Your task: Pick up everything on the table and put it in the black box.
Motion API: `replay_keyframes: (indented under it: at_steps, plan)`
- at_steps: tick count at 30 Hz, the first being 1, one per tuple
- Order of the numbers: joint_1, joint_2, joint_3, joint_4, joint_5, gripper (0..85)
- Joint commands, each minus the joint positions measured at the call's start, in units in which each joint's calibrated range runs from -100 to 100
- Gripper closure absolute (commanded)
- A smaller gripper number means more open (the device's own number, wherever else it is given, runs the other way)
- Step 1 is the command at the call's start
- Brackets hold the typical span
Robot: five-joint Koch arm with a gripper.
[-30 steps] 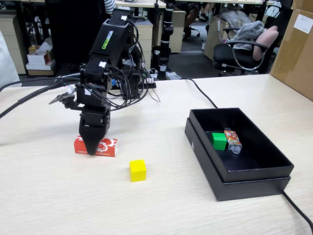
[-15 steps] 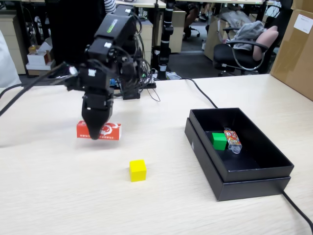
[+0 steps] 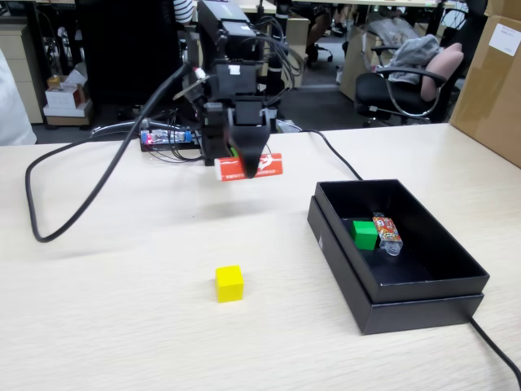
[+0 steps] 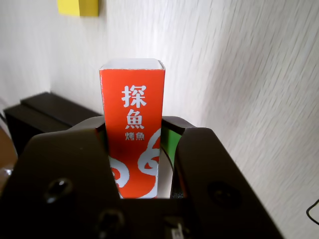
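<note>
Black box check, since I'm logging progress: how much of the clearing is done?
Done: the green cube lies in the black box, beside a small wrapped packet. In hand: the gripper holds the red carton above the table. Left: the yellow cube sits on the table.

red carton (image 4: 132,134), white "探魚", "烤魚"

The gripper (image 3: 248,169) has lifted the red carton (image 3: 264,167) off the table (image 3: 98,326) (it lay near the left edge) and swung it toward the black box (image 3: 423,301), near the far edge.
</note>
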Motion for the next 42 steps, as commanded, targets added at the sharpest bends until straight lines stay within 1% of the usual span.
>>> replay_keyframes:
  at_steps: [1,3,5,6,8,12,16,21,29,33,42]
  plan:
    - [2.8,-2.5,5.3,-0.4,1.5,69.3]
    - [4.3,-2.2,7.2,-0.4,2.1,69.4]
    - [5.4,-1.7,9.5,-0.3,2.9,75.1]
    - [5.9,-0.7,10.9,-0.1,3.3,76.3]
    - [7.2,1.8,15.7,-0.1,4.1,76.3]
    - [8.2,5.3,20.4,-0.1,4.8,76.3]
    - [8.7,13.4,27.7,-0.1,5.4,76.3]
    - [10.8,24.1,35.3,-0.1,6.8,76.3]
    - [12.9,34.9,35.7,0.4,8.3,76.3]
    - [13.3,36.7,35.1,0.9,8.7,76.2]
    - [12.5,37.2,29.7,4.3,8.4,75.5]
